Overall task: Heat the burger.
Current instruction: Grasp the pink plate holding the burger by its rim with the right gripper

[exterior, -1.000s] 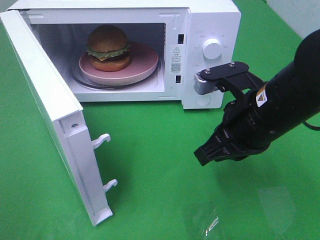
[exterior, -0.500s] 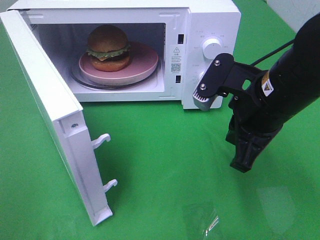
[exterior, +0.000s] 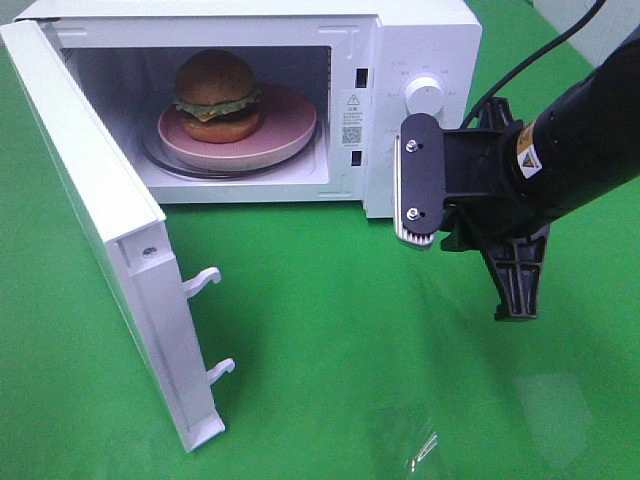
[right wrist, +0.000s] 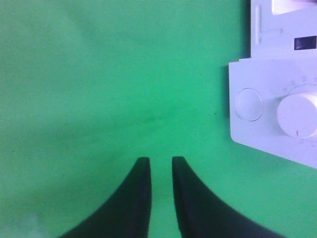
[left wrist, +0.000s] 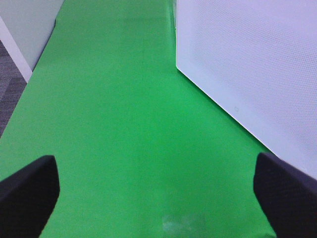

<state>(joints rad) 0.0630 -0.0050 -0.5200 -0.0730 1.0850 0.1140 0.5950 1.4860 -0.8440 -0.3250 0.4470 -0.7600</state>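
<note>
The burger [exterior: 216, 95] sits on a pink plate [exterior: 290, 125] on the glass turntable inside the white microwave [exterior: 420, 40]. The microwave door [exterior: 100, 220] stands wide open to the left. My right gripper [exterior: 517, 295] hangs in front of the microwave's control panel on the right, fingers pointing down at the green cloth. In the right wrist view its fingers [right wrist: 142, 171] stand almost together with only a narrow gap, and the right gripper [right wrist: 160, 163] is empty. My left gripper [left wrist: 158, 198] is wide open and empty over the cloth; it does not show in the exterior view.
The microwave dial [exterior: 425, 97] also shows in the right wrist view [right wrist: 297, 114], with a round button [right wrist: 248, 104] beside it. A white dotted microwave panel [left wrist: 247, 64] is close to the left gripper. A small shiny scrap [exterior: 420, 445] lies on the cloth in front.
My right arm has turned and swung right: its gripper pointed down-left a second ago and now points straight down further right. Burger, plate and door have not moved.
</note>
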